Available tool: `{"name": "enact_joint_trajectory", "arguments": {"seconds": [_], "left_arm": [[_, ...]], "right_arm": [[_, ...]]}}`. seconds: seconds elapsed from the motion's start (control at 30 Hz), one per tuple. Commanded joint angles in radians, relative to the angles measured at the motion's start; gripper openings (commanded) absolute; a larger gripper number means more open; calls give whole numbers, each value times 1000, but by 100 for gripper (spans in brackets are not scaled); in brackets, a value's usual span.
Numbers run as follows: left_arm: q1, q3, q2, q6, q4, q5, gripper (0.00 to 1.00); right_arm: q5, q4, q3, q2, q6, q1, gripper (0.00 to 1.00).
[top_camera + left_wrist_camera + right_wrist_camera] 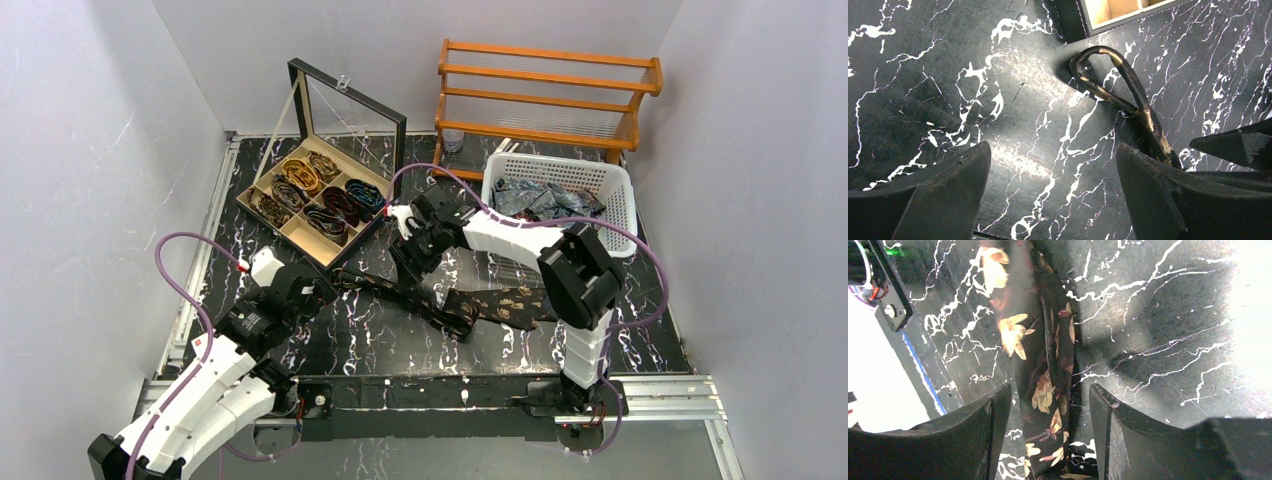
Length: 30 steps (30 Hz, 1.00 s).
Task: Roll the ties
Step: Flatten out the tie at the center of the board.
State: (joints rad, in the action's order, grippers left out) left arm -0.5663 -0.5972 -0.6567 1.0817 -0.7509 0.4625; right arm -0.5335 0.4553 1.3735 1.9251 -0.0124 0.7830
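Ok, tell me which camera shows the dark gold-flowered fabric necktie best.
Top external: the dark gold-flowered necktie lies there at nearly full length across the table. Right wrist shows only a middle stretch inside the open right gripper; left wrist only its looped narrow end.

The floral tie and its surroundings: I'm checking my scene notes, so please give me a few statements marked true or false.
1. The floral tie lies stretched across the table, not coiled. True.
2. The lid of the compartment box is shut. False: it stands open.
3. The white basket is empty. False: crumpled ties lie in it.
4. The right gripper is open, with a finger on either side of the floral tie. True.
5. The left gripper is clamped on the floral tie. False: it is open, with bare table between its fingers.
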Motion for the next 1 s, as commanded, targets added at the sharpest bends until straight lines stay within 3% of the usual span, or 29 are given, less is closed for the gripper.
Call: {"name": "enact_joint_trajectory", "arguments": {"seconds": [0.0,0.23,0.5,0.63,0.77,0.87,0.97], "left_arm": [[-3,11,-3,-2,17,8,93],[-3,14,-10,-2,19,6,93],[-3,5,4,4,-5,27,93],[-3,4,22,10,-14,35,93],[-3,4,29,11,-20,37,93],[-3,-1,30,12,-31,43,93],[-3,2,30,11,-25,42,93]], "right_arm": [[148,-96,-48,-97,-32,45,68],[359,-209,-118,-179,-114,163,77],[554,-377,-205,-182,-221,280,66],[650,-426,-218,-165,-250,316,52],[724,-484,-235,-171,-249,326,27],[681,-486,-234,-202,-243,324,11],[649,-432,-205,-195,-239,319,1]]}}
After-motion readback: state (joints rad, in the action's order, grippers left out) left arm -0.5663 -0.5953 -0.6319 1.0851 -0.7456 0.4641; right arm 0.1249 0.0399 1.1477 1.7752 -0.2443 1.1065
